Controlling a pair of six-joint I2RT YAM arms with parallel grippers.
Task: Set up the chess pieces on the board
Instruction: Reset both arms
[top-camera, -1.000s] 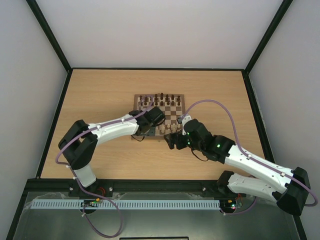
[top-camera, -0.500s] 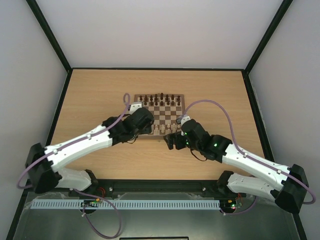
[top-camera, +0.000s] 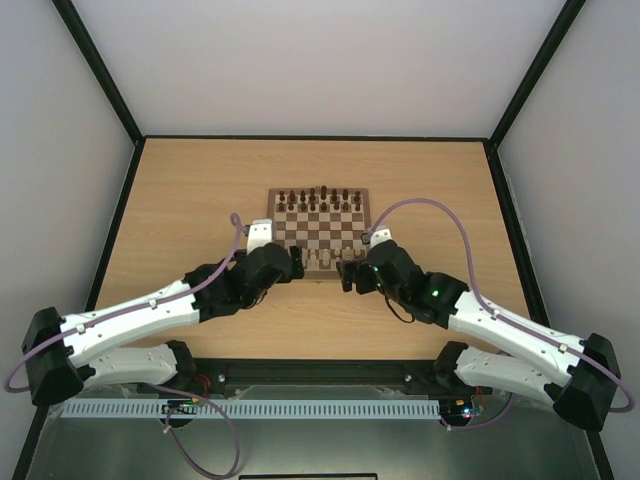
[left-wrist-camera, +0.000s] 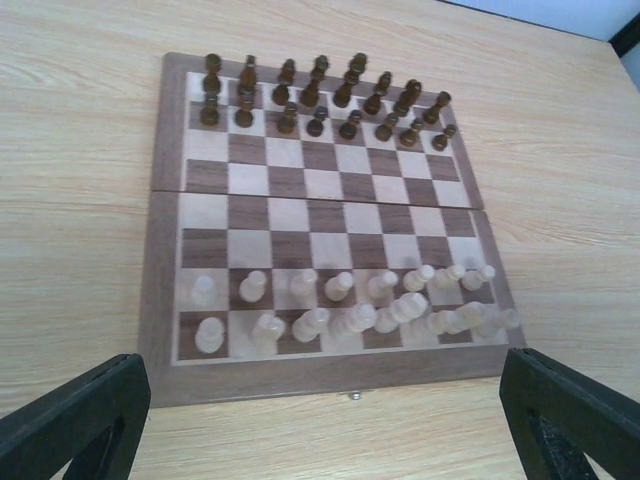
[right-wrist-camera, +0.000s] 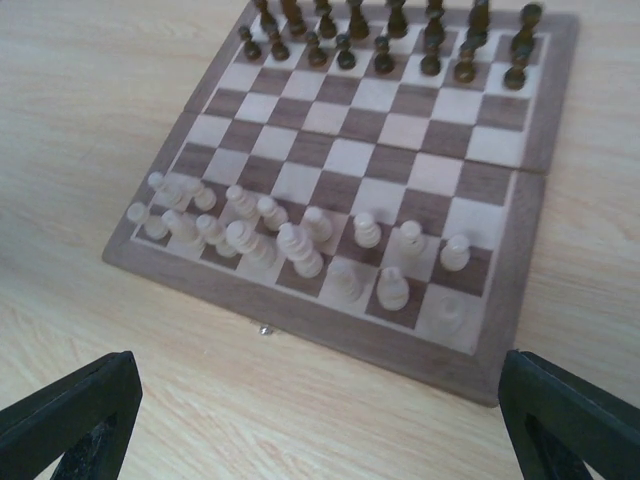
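1. Left gripper was released and empty. Its jaws were spread wide, just off the near edge of the board and above the bench.
2. Right gripper was the same: released, nothing held, near the board's near edge on its own side.
3. Likely reason: from there each wrist camera saw the whole board, and neither arm hung over the pieces.
4. The light chess pieces stood on the two near rows of the board. They sat one per square; whether any had tipped, can't tell.
5. Dark pieces filled the two far rows in tidy order. Middle rows were bare.
6. Judgement: setup was done, and the pieces needed no spreading out. They are tiny and crowded, so a pick could knock neighbours.
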